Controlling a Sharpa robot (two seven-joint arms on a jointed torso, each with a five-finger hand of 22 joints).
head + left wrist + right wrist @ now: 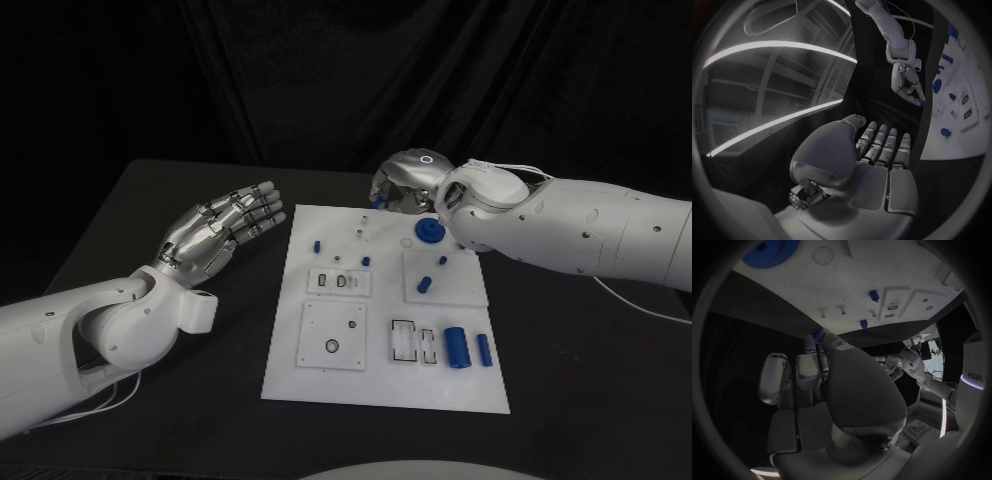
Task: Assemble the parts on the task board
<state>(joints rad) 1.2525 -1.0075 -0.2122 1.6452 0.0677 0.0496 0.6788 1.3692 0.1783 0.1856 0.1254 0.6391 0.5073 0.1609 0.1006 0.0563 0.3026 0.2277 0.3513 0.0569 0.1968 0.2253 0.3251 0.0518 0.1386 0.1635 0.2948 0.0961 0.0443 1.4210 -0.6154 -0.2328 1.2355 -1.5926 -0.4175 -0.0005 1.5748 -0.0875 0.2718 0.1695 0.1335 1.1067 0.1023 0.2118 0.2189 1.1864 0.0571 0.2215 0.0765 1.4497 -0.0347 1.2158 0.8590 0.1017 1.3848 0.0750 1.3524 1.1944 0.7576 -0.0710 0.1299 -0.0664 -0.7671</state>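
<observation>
The white task board (375, 385) lies in the middle of the table. On its far part sits a blue gear (428, 230), with small blue pegs (426, 284) around it; two blue cylinders (456, 347) lie at its near right. My right hand (401, 190) hovers over the board's far edge, just beyond the gear. It pinches a small blue part (817, 333) between thumb and fingers, the same blue part (922, 103) showing at its fingertips from the left wrist. My left hand (224, 228) floats flat to the left of the board, fingers (882, 142) stretched out and holding nothing.
Raised white blocks with slots and holes (339, 281) sit on the board's left half. The black table (173, 180) extends to both sides of the board. My right forearm (606, 235) reaches over the table's right side.
</observation>
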